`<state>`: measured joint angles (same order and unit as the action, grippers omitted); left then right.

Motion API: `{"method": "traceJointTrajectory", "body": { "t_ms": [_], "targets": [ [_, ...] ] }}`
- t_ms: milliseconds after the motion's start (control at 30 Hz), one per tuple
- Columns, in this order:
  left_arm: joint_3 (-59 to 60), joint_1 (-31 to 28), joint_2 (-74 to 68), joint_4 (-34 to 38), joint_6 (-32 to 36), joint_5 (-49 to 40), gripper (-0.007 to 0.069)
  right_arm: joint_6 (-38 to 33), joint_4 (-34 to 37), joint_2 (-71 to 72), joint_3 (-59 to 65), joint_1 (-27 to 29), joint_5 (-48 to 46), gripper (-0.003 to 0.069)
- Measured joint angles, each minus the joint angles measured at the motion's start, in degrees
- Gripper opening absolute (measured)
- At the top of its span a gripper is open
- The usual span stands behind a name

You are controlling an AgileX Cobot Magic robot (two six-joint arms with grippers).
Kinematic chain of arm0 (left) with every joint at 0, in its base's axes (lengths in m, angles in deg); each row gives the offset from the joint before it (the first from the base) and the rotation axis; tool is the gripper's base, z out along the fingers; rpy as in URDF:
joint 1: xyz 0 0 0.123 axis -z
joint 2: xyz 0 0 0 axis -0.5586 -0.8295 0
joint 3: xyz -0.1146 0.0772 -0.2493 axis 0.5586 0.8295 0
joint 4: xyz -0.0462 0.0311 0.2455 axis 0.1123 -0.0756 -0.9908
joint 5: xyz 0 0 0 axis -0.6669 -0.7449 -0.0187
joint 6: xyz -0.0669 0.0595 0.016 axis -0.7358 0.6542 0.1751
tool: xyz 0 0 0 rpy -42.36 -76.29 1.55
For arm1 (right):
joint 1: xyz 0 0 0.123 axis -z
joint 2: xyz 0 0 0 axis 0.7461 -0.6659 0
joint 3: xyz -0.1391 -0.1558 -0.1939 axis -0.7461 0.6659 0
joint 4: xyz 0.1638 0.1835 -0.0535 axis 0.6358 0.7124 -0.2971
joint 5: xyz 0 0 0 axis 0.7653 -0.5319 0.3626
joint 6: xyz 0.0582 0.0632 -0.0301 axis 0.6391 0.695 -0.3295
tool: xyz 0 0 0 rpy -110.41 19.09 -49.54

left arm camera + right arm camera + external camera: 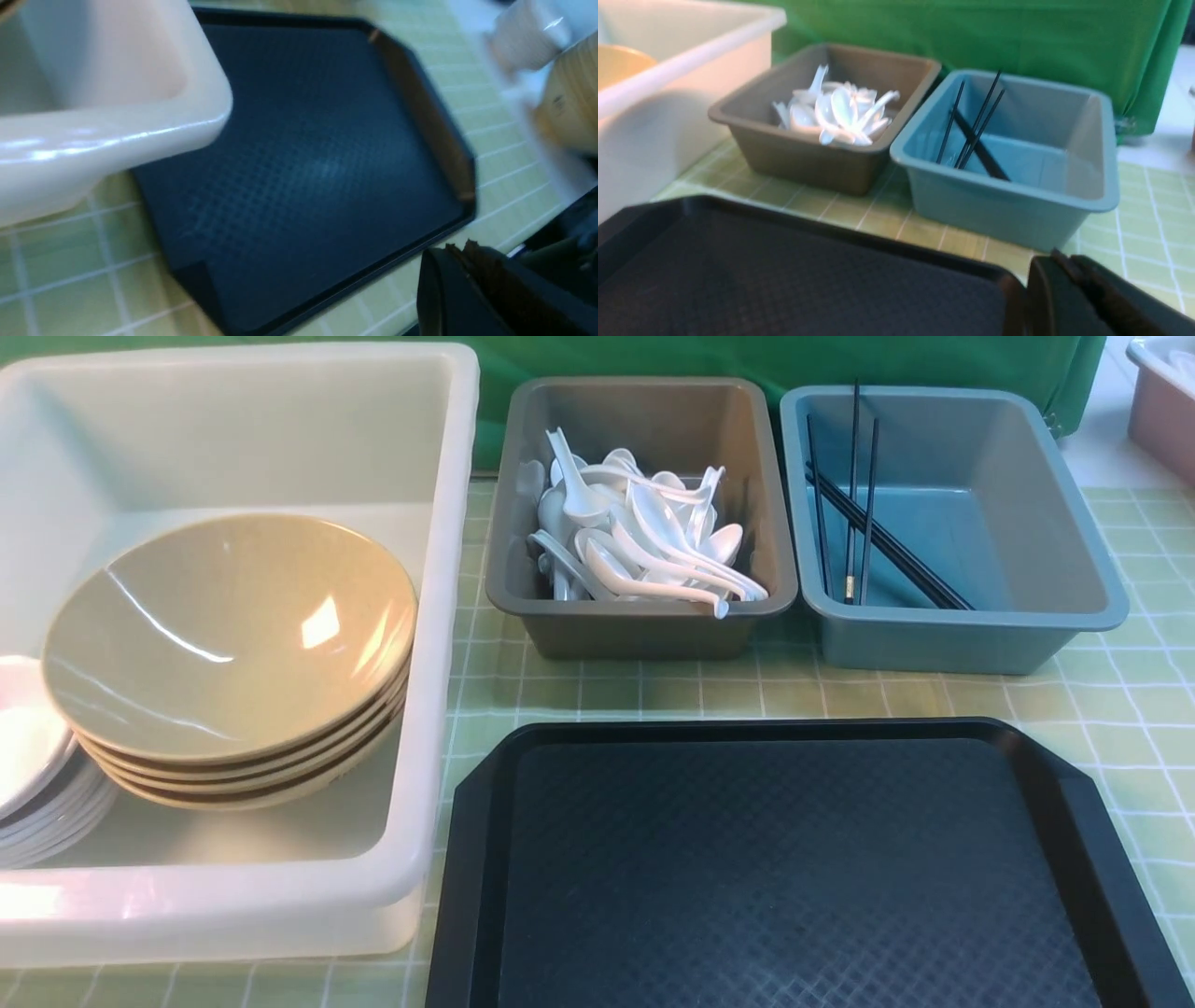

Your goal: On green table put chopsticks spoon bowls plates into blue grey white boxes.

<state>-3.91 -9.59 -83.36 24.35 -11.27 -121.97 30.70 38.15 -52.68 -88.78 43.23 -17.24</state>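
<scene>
Chopsticks (971, 130) in blue box (1064, 196), beyond right claw (1069, 280).

Backdrop: green cloth curtain (766, 359) behind table; pale green grid-checked tablecloth (1134, 709); white surface (1106, 453) far right; bright overhead light.

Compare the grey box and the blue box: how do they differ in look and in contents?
The grey box holds a heap of white spoons, while the blue box holds a few black chopsticks. The grey box looks well filled; most of the blue box's floor is bare. The grey box stands nearer the white box. Both are rectangular, open-topped and side by side on the green table.
</scene>
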Motion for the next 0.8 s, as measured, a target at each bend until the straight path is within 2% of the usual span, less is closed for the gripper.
{"method": "traceJointTrajectory", "body": {
  "t_ms": [200, 800],
  "targets": [
    [0.9, -0.1, 8.3, 7.4, -0.6, 2.0, -0.0001, 0.0, 0.1, 1.3, 0.4, 0.0, 0.7, 0.0027],
    [0.9, -0.1, 11.3, 7.8, -0.4, 0.1, -0.0001, 0.0, 0.2, 1.3, 0.4, 0.0, 0.3, 0.0044]
  ]
}}
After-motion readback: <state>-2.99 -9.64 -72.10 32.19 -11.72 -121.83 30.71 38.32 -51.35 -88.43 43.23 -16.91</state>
